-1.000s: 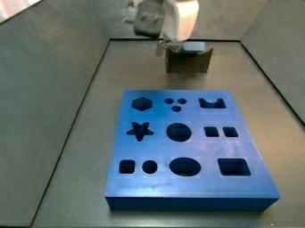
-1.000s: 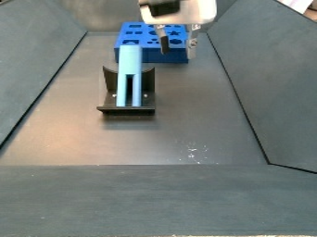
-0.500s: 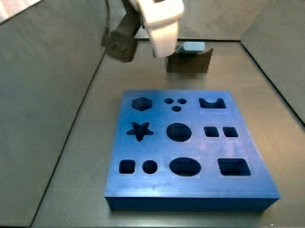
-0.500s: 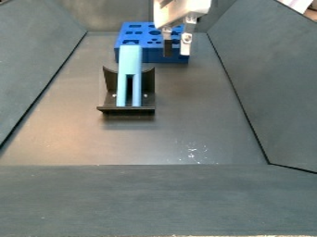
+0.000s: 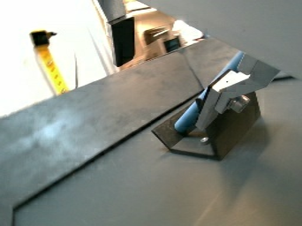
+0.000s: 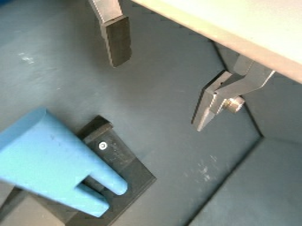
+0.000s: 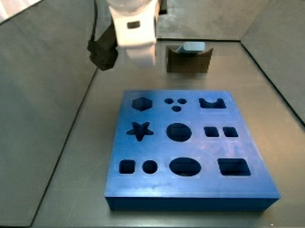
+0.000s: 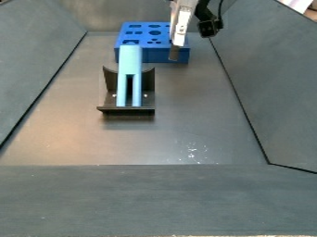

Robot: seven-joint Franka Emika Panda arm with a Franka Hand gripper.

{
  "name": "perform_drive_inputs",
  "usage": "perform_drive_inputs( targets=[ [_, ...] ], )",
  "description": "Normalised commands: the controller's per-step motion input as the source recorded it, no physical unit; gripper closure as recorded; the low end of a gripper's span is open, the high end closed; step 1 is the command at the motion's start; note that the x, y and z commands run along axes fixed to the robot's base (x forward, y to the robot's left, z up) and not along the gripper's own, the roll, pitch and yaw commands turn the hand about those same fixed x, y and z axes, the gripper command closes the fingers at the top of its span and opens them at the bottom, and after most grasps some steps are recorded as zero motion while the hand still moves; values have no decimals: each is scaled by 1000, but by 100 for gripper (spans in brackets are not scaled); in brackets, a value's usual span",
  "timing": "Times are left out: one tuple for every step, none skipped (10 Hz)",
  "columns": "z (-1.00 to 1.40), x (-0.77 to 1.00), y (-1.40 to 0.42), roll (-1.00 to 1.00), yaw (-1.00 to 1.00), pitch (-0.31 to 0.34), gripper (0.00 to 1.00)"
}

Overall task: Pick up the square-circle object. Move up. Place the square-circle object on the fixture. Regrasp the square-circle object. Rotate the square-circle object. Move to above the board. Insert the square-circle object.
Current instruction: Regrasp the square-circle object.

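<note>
Dark grey walls close in a dark tabletop (image 8: pixel 186 130) on which the board (image 7: pixel 191 151) and the fixture (image 8: pixel 125 100) sit. Raised clear of both hangs the tool (image 6: pixel 165 75), its two silver fingers (image 6: pixel 116 40) spread wide with nothing between them; in a wrist view only bare floor shows in the gap. The peg (image 8: pixel 129 74) is not in the tool: it stands in the fixture, leaning against the upright of the bracket, below the tool and off to one side, and well apart from the fingers. In both wrist views the pale blue peg rises out of the dark bracket, and in one of them its end shows two rounded prongs side by side. In a side view the tool (image 7: pixel 125 36) hovers beside the far end of the board, with the fixture (image 7: pixel 188 59) just past it. By my reading the placing is done and the regrasp is in hand. The next move calls for bringing the open fingers down around the peg, squared to its flat sides, then closing firmly before any rotation. A skewed approach could knock the peg off its rest.
</note>
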Motion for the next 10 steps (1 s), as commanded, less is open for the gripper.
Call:
perform_drive_inputs(
  targets=[
    [-28, 51, -4, 342, -196, 690, 0],
    [-27, 57, -17, 251, 52, 659, 0],
    [-10, 60, -39, 200, 234, 609, 0],
    [-4, 69, -45, 169, 327, 538, 0],
    [-5, 71, -45, 152, 374, 469, 0],
    [-15, 62, -39, 126, 439, 276, 0],
    [-6, 56, -41, 106, 436, 177, 0],
    [-2, 55, -39, 84, 401, 89, 0],
    [-3, 53, -34, 74, 375, 37, 0],
    [-8, 43, -36, 64, 318, -40, 0]
  ],
)
